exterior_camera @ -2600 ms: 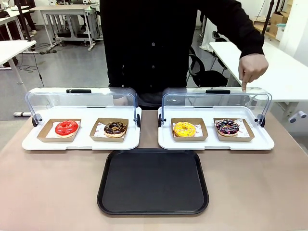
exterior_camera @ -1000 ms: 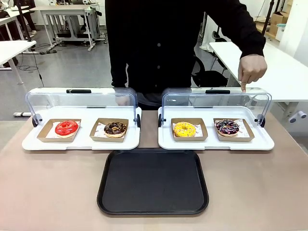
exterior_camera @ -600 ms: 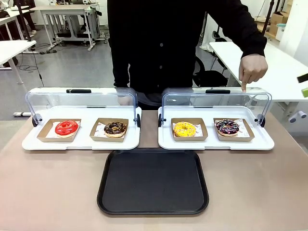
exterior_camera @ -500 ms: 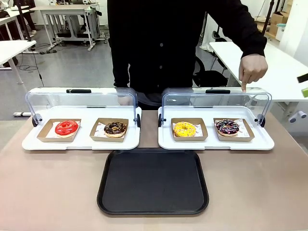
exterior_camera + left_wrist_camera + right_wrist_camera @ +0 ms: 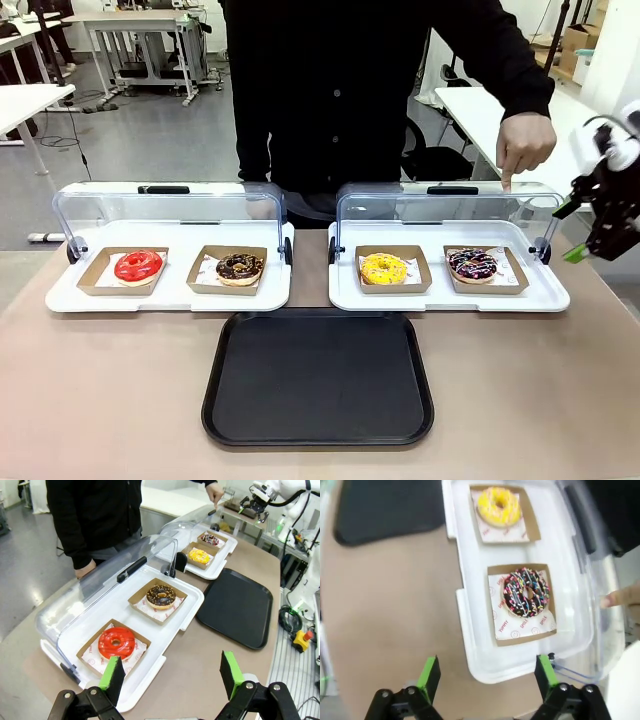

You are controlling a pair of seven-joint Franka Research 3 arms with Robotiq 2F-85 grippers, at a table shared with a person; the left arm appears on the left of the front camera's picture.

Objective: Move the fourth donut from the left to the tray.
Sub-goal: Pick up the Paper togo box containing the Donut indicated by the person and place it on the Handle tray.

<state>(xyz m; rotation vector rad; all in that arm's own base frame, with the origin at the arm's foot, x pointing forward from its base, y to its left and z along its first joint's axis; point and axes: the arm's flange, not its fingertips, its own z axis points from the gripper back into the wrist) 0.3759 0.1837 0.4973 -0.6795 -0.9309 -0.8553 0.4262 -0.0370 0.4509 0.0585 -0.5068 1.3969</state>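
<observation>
The fourth donut [image 5: 472, 264] is seen in its brown cardboard holder [image 5: 508, 272] on the right-hand white display tray [image 5: 545, 298], with a clear domed lid [image 5: 450, 207] standing behind it; the yellow donut [image 5: 384, 268] is placed just beside it at 9 o'clock. The black tray [image 5: 318, 378] is laid on the brown surface [image 5: 100, 400] on the robot's side, and the fourth donut is found at about 2 o'clock from its middle, apart from it. The right end effector [image 5: 570, 230] is held in the air at 3 o'clock of the fourth donut, beyond the display tray's end; its green-padded fingers are spread wide and released, nothing being gripped. In the right wrist view the donut is framed between them, farther off. A person's hand [image 5: 524, 143] is held at about 1 o'clock of the donut, one finger pointed down onto the lid's top. The left end effector [image 5: 171, 672] is likewise released, fingers wide apart, over the surface near a red donut [image 5: 116, 642].
</observation>
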